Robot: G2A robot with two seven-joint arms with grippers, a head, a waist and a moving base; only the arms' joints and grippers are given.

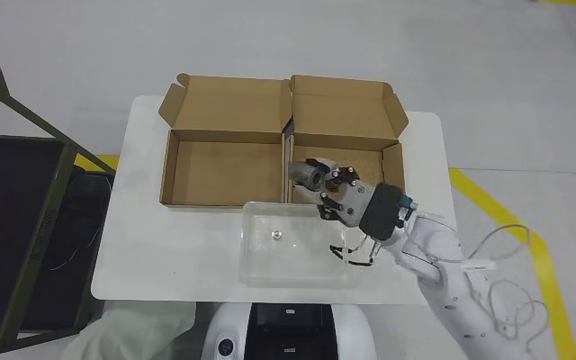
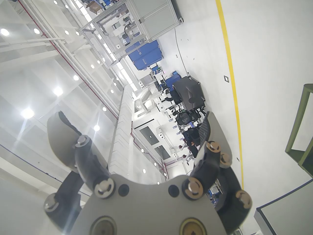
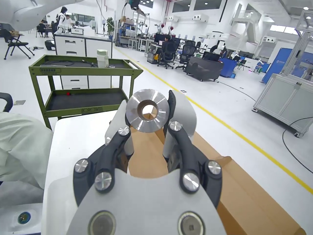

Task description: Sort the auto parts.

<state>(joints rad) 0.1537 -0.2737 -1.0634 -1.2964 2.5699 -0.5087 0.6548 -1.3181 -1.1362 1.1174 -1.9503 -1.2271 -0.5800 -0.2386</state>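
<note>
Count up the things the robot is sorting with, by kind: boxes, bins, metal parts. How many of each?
Cardboard boxes: 2, the left box and the right box.
Clear bin: 1.
Metal parts: 2, a small part in the clear bin and a ring held in the right gripper.
Total: 5.

white table [image 1: 135, 234] | far half: left cardboard box [image 1: 225, 110], right cardboard box [image 1: 346, 115], touching | near edge: clear bin [image 1: 297, 265]

Silver metal part [image 3: 157, 121], brown cardboard boxes [image 1: 225, 108], white table [image 1: 135, 243], olive-green cart [image 3: 85, 71]
</note>
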